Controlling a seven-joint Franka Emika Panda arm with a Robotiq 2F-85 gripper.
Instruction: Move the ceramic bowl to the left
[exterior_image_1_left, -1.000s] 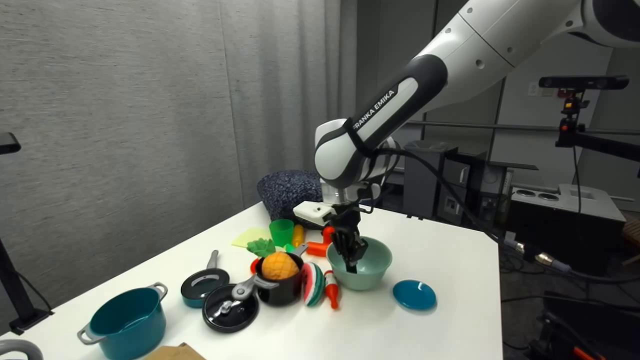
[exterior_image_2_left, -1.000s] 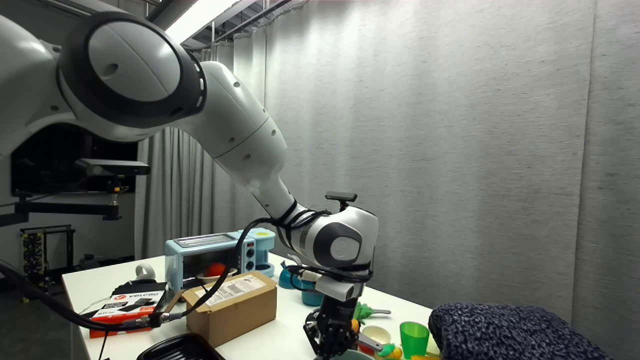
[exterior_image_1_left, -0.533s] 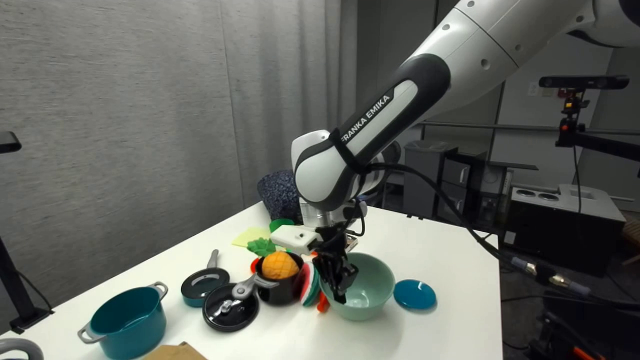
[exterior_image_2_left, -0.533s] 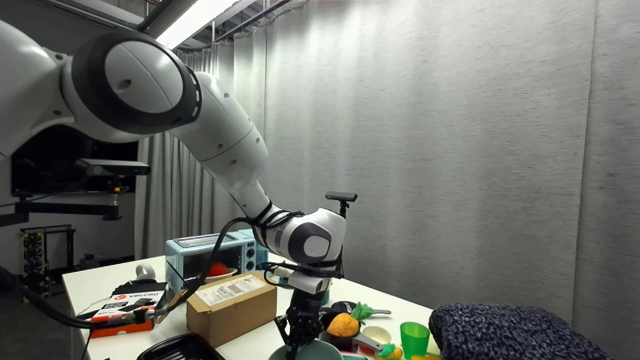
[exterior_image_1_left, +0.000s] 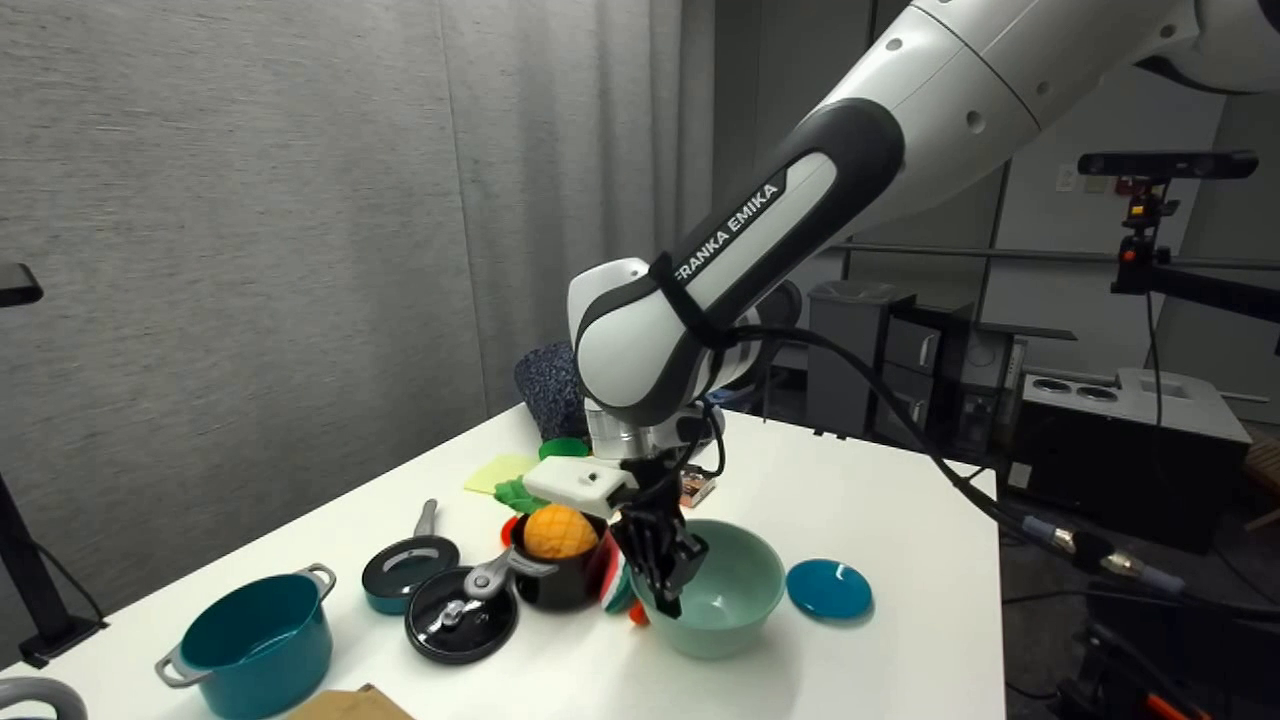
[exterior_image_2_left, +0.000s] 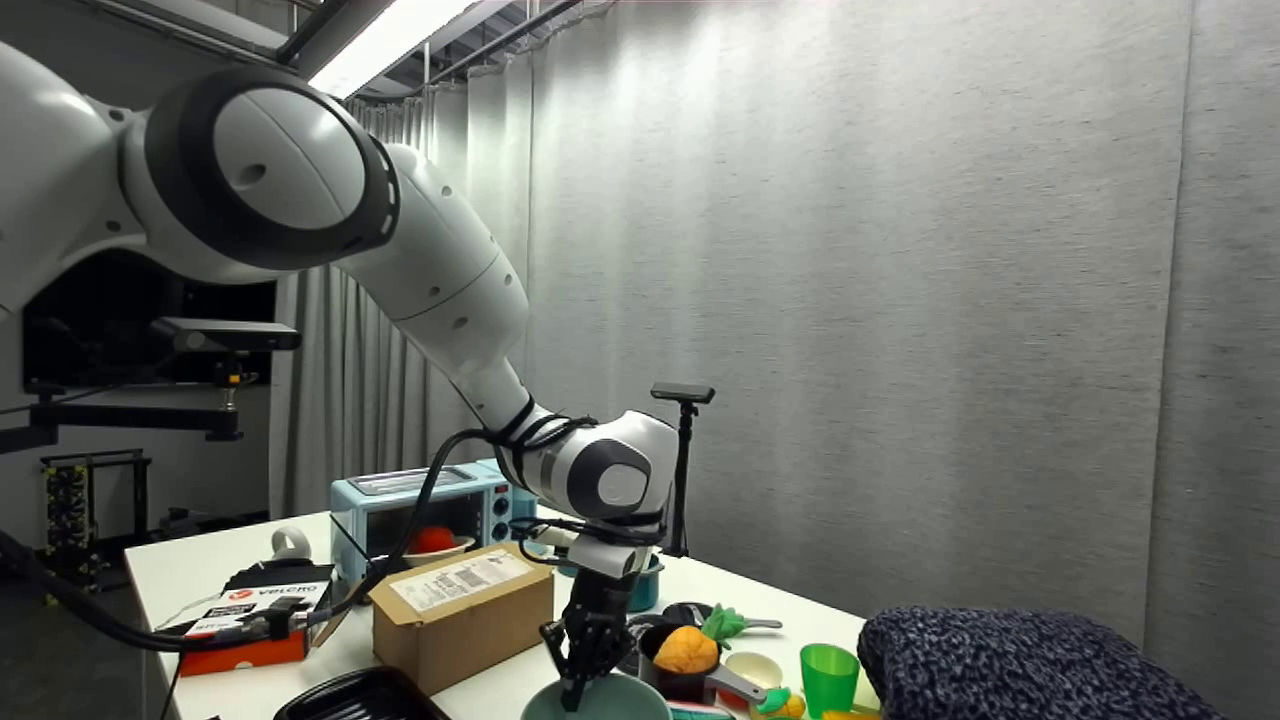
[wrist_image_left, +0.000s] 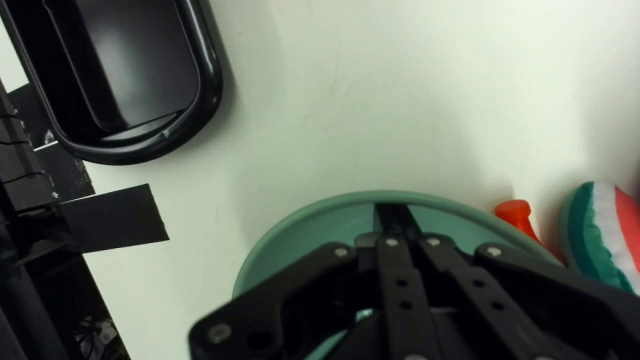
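Ceramic bowl (exterior_image_2_left: 628, 702): now lower centre of an exterior view, shifted leftward; task likely advancing. Tool (wrist_image_left: 396, 219): clenched empty within the bowl, presumably pushing its wall.

The ceramic bowl (exterior_image_1_left: 724, 598) — round, glossy mint-green — opens upward.

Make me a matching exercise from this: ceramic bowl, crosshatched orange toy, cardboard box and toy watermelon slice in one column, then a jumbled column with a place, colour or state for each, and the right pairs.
Things:
1. ceramic bowl
2. crosshatched orange toy
3. cardboard box
4. toy watermelon slice

Places, colours, states:
A. striped red, white and green
B. bearing a white label
C. tip of the pincer inside it
D. sitting in the black pot

Pairs: 1-C, 2-D, 3-B, 4-A.
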